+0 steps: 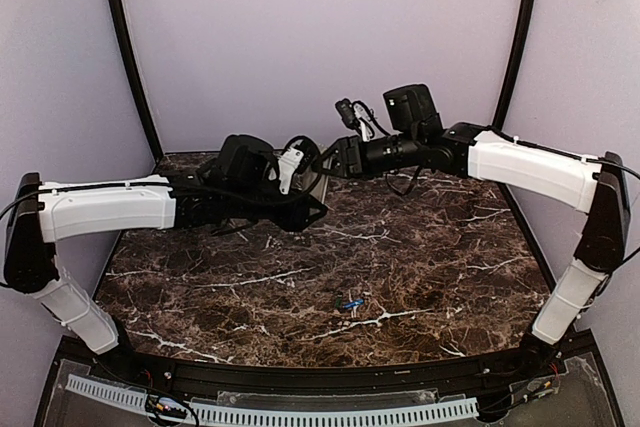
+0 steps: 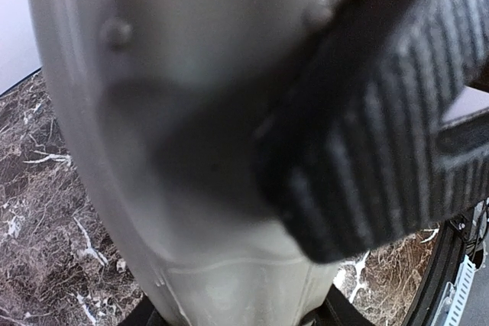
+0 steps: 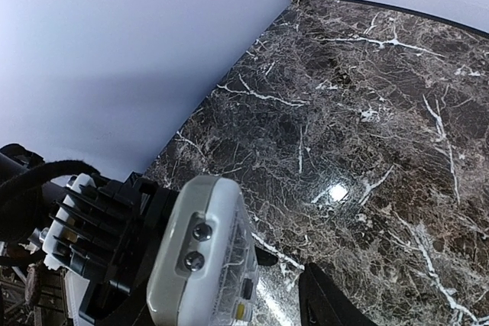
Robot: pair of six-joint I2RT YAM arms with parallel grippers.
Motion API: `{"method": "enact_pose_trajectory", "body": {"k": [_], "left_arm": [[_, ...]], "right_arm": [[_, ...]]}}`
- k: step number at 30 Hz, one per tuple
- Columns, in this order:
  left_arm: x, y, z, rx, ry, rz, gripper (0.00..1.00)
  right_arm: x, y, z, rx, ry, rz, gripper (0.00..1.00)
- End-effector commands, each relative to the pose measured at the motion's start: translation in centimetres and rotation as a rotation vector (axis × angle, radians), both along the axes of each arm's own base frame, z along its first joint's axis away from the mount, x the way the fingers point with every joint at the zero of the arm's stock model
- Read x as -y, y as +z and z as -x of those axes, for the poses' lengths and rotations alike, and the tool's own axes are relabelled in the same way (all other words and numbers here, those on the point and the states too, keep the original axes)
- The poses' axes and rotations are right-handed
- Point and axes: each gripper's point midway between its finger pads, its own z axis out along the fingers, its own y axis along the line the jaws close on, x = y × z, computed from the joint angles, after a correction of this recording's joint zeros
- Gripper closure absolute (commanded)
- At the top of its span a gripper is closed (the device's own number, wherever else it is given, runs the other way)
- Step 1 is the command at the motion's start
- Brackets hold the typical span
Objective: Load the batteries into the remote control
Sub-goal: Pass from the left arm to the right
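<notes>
Reaching in from both sides with left arm (image 1: 110,209) and right arm (image 1: 530,167). Pinching remote (image 3: 202,265) in left gripper (image 1: 292,171), upper middle, with right gripper (image 1: 335,159) close by, grip unclear.

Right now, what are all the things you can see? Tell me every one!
remote: one, white and grey, held up above the table
battery: one in view, blue, lying on the table near the front middle
table: one, dark brown marble with white veins
walls: pale purple, behind and at the sides
left arm, right arm: two, white and black, reaching in from each side
left gripper: one, black, shut on the remote
right gripper: one, black, close beside the remote; open or shut unclear
</notes>
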Motion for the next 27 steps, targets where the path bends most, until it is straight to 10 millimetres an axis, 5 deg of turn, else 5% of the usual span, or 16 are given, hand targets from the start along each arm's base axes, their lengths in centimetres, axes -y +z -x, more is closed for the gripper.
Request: {"method": "enact_pose_trajectory", "body": {"k": [1, 11, 20, 23, 27], "left_arm": [[1.01, 1.42, 0.56, -0.001, -0.026, 0.03, 0.8], [1.97, 1.24, 0.84, -0.016, -0.038, 0.037, 0.79], [1.82, 1.52, 0.7, -0.016, -0.019, 0.048, 0.76], [1.93, 1.65, 0.95, -0.018, -0.033, 0.058, 0.62], [1.23, 1.91, 1.43, -0.006, -0.039, 0.06, 0.28]], "right_arm": [[-0.67, 0.5, -0.94, 0.024, -0.039, -0.007, 0.48], [-0.91, 0.48, -1.6, 0.026, -0.065, -0.009, 0.59], [-0.66, 0.21, -1.62, 0.022, -0.077, -0.003, 0.8], [-0.62, 0.37, -1.52, 0.024, -0.074, -0.006, 0.89], [-0.13, 0.72, -1.18, 0.026, -0.062, -0.011, 0.96]]}}
